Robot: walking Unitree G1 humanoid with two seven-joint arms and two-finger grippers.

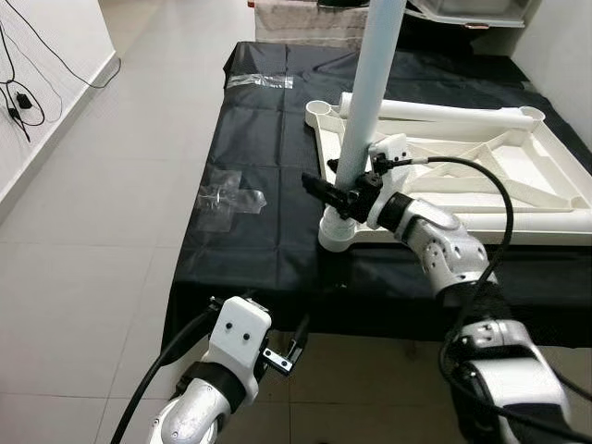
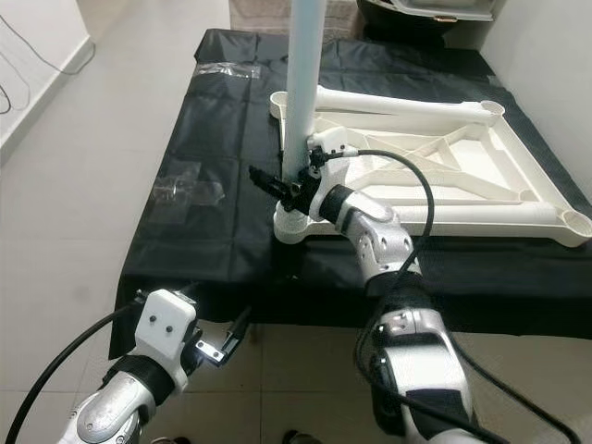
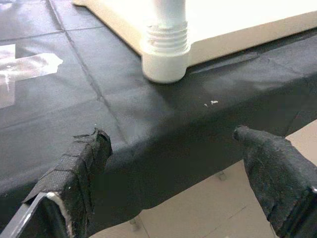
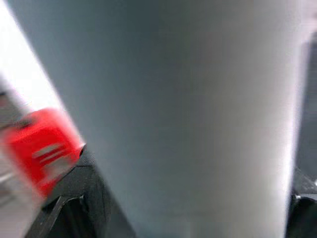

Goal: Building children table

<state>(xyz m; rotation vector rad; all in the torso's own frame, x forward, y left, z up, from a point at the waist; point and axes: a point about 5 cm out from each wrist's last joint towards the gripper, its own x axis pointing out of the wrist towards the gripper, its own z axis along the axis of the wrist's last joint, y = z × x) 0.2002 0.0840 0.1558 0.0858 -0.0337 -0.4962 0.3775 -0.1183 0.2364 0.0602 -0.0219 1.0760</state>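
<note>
A white children's table top (image 1: 518,176) lies upside down on a black cloth (image 1: 268,139). One pale table leg (image 1: 375,83) stands upright in the near-left corner socket (image 1: 338,231), whose threaded collar (image 3: 166,37) appears in the left wrist view. My right gripper (image 1: 338,192) is shut on this leg just above the socket, and the leg (image 4: 198,114) sits between its fingers in the right wrist view. My left gripper (image 3: 173,144) is open and holds nothing, low in front of the cloth's front edge. A second leg (image 1: 435,111) lies across the frame's far side.
Strips of clear tape lie on the cloth at the left (image 1: 229,196) and at the far left (image 1: 261,81). Grey floor tiles surround the covered surface. Black cables (image 1: 18,92) run along the left wall. A blurred red patch (image 4: 42,148) sits beside the leg.
</note>
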